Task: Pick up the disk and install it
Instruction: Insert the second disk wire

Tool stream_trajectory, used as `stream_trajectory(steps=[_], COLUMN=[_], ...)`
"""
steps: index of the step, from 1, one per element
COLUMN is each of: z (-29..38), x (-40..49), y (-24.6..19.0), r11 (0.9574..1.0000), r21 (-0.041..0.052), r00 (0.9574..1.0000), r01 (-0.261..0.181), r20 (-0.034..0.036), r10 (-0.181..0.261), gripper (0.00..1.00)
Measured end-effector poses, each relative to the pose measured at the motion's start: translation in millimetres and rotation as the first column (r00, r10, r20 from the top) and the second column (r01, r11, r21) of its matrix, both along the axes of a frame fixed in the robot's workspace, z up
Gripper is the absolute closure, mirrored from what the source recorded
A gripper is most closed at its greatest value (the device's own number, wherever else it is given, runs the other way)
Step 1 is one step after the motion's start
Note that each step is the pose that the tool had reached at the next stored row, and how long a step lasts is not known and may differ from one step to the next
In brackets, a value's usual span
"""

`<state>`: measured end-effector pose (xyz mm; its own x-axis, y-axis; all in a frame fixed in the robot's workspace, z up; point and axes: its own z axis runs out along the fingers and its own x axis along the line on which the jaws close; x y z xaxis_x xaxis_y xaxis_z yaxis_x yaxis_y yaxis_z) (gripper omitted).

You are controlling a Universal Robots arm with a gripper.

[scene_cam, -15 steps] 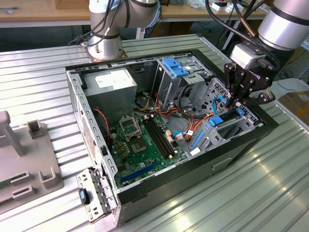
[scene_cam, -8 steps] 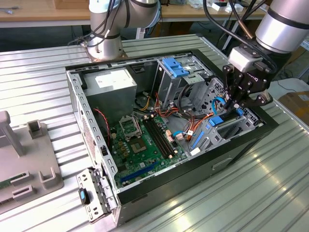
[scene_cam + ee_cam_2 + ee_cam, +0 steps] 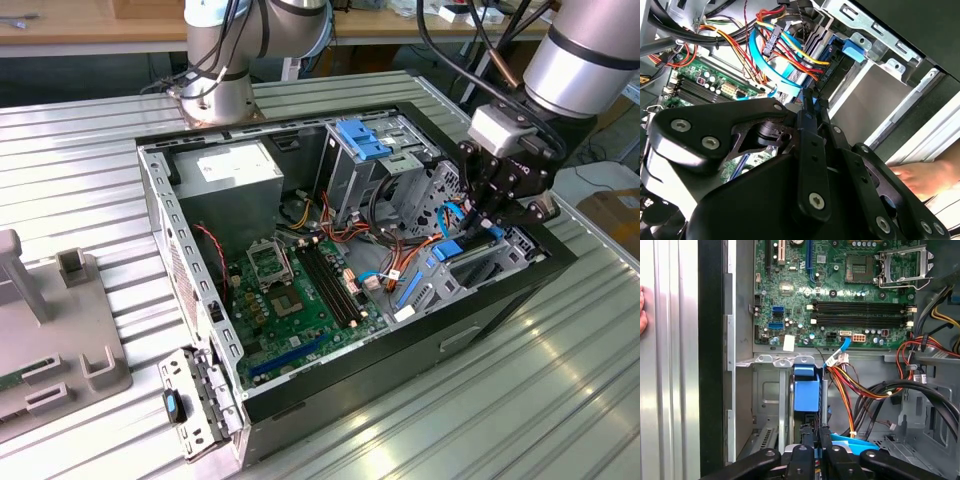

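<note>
The disk stands on edge in the drive bay at the computer case's front end, just below the motherboard in the first wrist view. Its blue plastic rail faces outward, with the silver-grey metal body slotted between the bay's walls.

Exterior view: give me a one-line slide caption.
Arm's gripper reaches into the open computer case at the drive bay on the view's right, beside blue cables.

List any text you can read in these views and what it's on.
No text can be read.
White label on the power-supply box: print too small.
White sticker on the motherboard: too blurred.
Motherboard markings: too small.
</note>
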<state>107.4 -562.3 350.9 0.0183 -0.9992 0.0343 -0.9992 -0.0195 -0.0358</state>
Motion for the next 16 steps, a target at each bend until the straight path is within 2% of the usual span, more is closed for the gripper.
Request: stream_trajectory(steps=[9, 16], z=[-8.2, -11.5], x=[-0.1, -0.1], y=[-0.3, -0.3], r11=[1.0, 1.0], r21=[-0.0001, -0.0002], r00=[1.0, 1.0], r01=[-0.003, -0.003], r20=[0.0, 0.0], r10=[0.003, 0.003], gripper=[0.84, 0.84])
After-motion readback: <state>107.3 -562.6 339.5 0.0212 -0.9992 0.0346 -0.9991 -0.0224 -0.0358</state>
